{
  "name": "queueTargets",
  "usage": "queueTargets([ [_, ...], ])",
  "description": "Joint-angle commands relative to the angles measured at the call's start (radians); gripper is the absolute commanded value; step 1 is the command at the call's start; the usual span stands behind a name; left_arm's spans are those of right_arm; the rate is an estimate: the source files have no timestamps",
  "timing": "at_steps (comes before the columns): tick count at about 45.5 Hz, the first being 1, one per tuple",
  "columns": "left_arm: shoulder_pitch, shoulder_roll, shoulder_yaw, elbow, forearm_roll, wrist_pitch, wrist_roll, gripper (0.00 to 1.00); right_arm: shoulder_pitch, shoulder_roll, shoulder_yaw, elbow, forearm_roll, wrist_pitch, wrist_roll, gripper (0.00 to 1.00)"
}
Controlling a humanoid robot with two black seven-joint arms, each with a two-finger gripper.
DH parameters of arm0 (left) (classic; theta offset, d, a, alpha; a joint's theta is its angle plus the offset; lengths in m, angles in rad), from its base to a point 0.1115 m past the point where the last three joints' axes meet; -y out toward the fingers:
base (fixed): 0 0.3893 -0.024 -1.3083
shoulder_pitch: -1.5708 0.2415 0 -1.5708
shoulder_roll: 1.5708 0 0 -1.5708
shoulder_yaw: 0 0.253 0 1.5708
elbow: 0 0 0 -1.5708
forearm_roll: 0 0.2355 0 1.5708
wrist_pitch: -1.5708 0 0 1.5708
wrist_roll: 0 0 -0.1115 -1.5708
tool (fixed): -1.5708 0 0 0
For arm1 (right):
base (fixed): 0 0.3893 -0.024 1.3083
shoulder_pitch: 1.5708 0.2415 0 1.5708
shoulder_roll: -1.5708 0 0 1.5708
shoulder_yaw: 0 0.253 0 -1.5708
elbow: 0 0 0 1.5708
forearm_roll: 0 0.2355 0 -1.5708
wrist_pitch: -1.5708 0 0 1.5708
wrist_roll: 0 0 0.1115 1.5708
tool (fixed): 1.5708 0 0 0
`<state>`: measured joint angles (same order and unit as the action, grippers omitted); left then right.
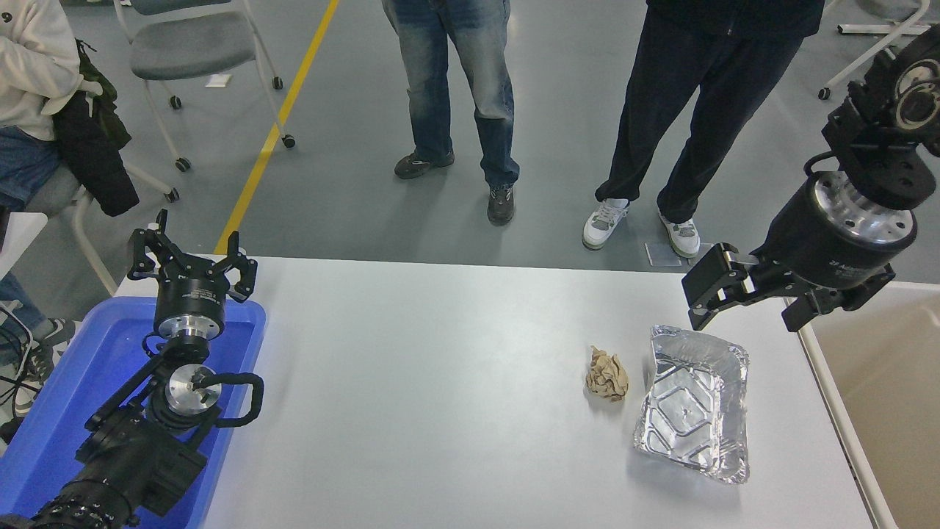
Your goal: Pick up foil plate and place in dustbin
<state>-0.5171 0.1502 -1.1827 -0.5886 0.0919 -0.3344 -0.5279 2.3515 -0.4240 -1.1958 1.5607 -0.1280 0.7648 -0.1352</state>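
The foil plate (694,402) is lying flat on the white desk (440,382) at about four o'clock from the desk's middle, near its right edge. The right gripper (749,305) is hanging high above the plate's far rim, at one o'clock from it, with its fingers spread wide and holding nothing. The dustbin (881,397), beige plastic with a pale rounded rim, is sitting just off the desk at three o'clock from the plate.

The plate is looking thin, shiny and crinkled, with an embossed base and a rolled rim, so it is likely very light, easily dented and a little slippery. The rolled rim on the far short side seems the best place to pinch. A crumpled tan paper ball (607,375) is resting just beside the plate at nine o'clock. The left gripper (192,257) is sitting parked, fingers open, over a blue tray (73,382).
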Motion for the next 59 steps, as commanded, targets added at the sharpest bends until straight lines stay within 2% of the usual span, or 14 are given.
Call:
queueTargets([
  [1, 0.0, 0.0, 0.0, 0.001, 0.0, 0.0, 0.0, 0.99, -0.153, -0.027, 0.022, -0.158, -0.059, -0.012, 0.0, 1.0],
  [8, 0.0, 0.0, 0.0, -0.002, 0.0, 0.0, 0.0, 0.99, -0.323, -0.079, 0.12, -0.263, -0.175, -0.042, 0.0, 1.0],
  [14, 0.0, 0.0, 0.0, 0.001, 0.0, 0.0, 0.0, 0.99, -0.474, -0.082, 0.171, -0.346, -0.248, -0.074, 0.0, 1.0],
  [25, 0.0, 0.0, 0.0, -0.002, 0.0, 0.0, 0.0, 0.99, -0.718, -0.056, 0.217, -0.474, -0.266, -0.208, 0.0, 1.0],
  [35, 0.0, 0.0, 0.0, 0.001, 0.0, 0.0, 0.0, 0.99, -0.889, -0.019, 0.278, -0.628, -0.308, -0.219, 0.002, 1.0],
  [59, 0.0, 0.0, 0.0, 0.001, 0.0, 0.0, 0.0, 0.99, -1.133, 0.079, 0.308, -0.85, -0.309, -0.271, 0.011, 1.0],
])
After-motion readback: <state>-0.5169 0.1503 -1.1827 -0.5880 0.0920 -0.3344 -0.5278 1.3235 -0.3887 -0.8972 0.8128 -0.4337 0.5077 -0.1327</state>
